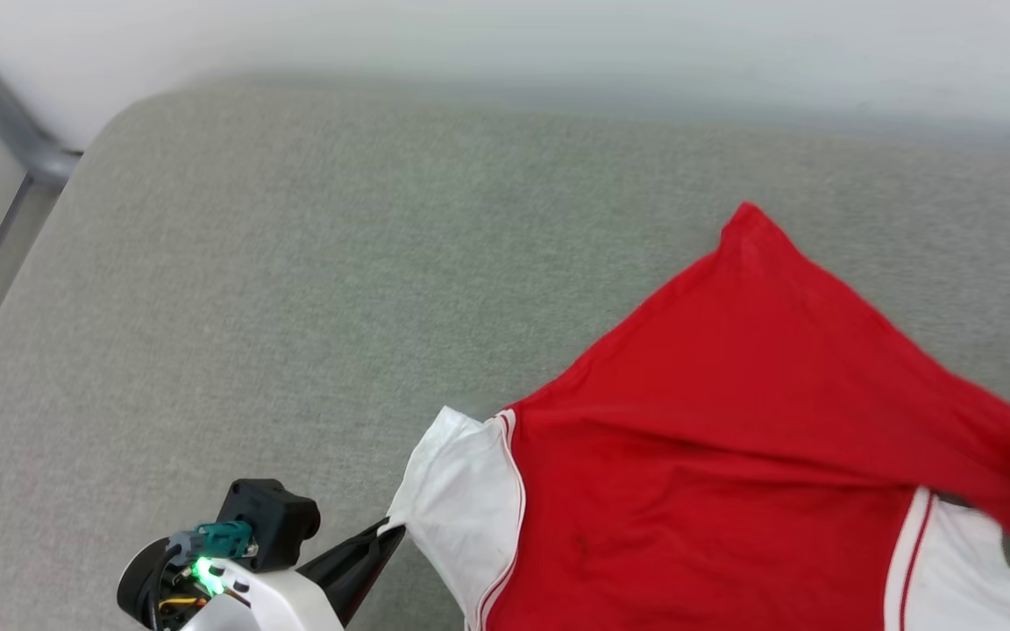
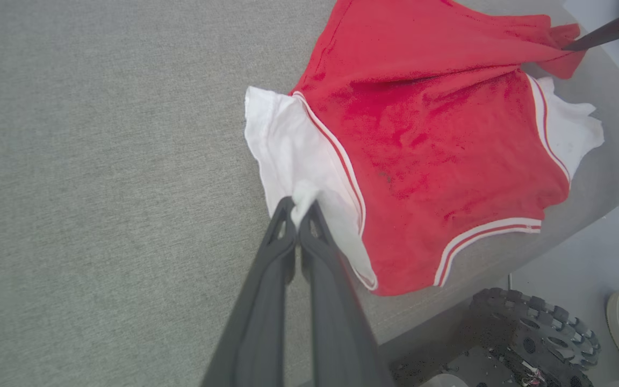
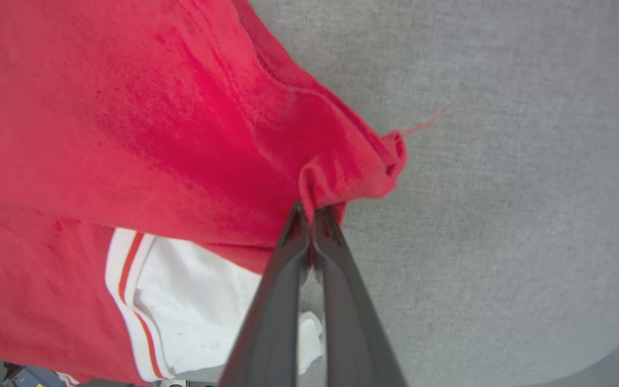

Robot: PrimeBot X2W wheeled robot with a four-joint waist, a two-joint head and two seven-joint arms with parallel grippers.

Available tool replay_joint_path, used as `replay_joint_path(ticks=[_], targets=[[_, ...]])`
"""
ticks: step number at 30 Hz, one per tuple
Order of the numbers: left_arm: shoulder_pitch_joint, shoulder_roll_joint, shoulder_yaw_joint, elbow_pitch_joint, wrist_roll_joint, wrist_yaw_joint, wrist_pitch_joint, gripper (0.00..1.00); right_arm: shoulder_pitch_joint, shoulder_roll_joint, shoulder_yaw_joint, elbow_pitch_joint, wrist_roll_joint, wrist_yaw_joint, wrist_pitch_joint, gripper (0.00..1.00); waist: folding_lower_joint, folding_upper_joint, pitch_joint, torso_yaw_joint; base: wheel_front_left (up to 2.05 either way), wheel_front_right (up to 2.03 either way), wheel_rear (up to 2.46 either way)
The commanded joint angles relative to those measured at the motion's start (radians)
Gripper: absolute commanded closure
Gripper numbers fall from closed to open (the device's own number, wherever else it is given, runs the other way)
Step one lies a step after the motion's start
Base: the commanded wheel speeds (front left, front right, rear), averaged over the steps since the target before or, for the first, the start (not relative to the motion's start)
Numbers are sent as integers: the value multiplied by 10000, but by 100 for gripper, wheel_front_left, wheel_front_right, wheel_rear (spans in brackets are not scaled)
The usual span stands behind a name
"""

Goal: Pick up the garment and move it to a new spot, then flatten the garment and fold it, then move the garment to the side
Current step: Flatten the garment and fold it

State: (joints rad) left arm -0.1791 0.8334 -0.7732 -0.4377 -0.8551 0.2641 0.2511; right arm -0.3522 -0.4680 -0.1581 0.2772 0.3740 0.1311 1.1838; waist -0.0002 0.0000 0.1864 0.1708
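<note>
The red jersey T-shirt (image 1: 733, 421) lies half-spread at the near right of the grey padded worktop (image 1: 295, 263). The left claw (image 2: 299, 207) pinches its white sleeve (image 2: 282, 145); the right claw (image 3: 312, 209) pinches a doubled-over red hem corner (image 3: 374, 161). This looks like the flattening step: next, that hem needs drawing out flat and taut.
</note>
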Motion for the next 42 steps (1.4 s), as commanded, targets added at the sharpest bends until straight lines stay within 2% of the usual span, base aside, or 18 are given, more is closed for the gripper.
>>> replay_joint_path(ticks=[1, 10, 19, 20, 21, 22, 27, 34, 38, 42], targets=[[118, -3, 26, 80, -6, 36, -108, 100, 476, 136, -95, -218, 62, -8, -37, 100, 2, 0, -455, -416, 0, 0, 0], [430, -163, -73, 392, -8, 75, -447, 100, 2913, 844, -698, -1361, 293, -8, 113, 100, 2, 0, -1039, -751, 0, 0, 0], [329, -189, -163, 462, 67, -51, -474, 100, 3893, 1296, -663, -1586, 132, -8, -201, 100, 2, 0, -1120, -833, 0, 0, 0], [294, -202, -171, 447, 79, -65, -464, 100, 3916, 1272, -578, -1608, 193, -8, -251, 95, 2, 0, -1095, -816, 0, 0, 0], [277, -208, -182, 429, 91, -73, -456, 100, 3877, 1245, -591, -1626, 264, -8, -352, 13, 2, 0, -1063, -802, 0, 0, 0], [265, -212, -193, 422, 110, -82, -445, 100, 3789, 1225, -603, -1633, 343, -8, -428, 0, 2, 0, -1032, -786, 0, 0, 0], [161, -193, -219, 395, 163, -125, -390, 100, 3307, 823, -356, -2070, 770, -8, -366, 0, 2, 0, -915, -671, 0, 0, 0], [29, -199, -258, 287, 269, -121, -299, 100, 2190, 416, 19, -3299, 1347, -8, 314, 0, 2, 0, -658, -391, 0, 0, 0], [-149, -224, -255, 172, 367, -113, -271, 100, 1203, 517, 294, -3694, 1311, -8, 719, 0, 2, 0, -323, -145, 0, 0, 0], [-343, -300, -323, 38, 493, -161, -186, 100, 224, 604, 490, -3577, 912, -8, 1029, 0, 2, 0, 161, 202, 0, 0, 0]])
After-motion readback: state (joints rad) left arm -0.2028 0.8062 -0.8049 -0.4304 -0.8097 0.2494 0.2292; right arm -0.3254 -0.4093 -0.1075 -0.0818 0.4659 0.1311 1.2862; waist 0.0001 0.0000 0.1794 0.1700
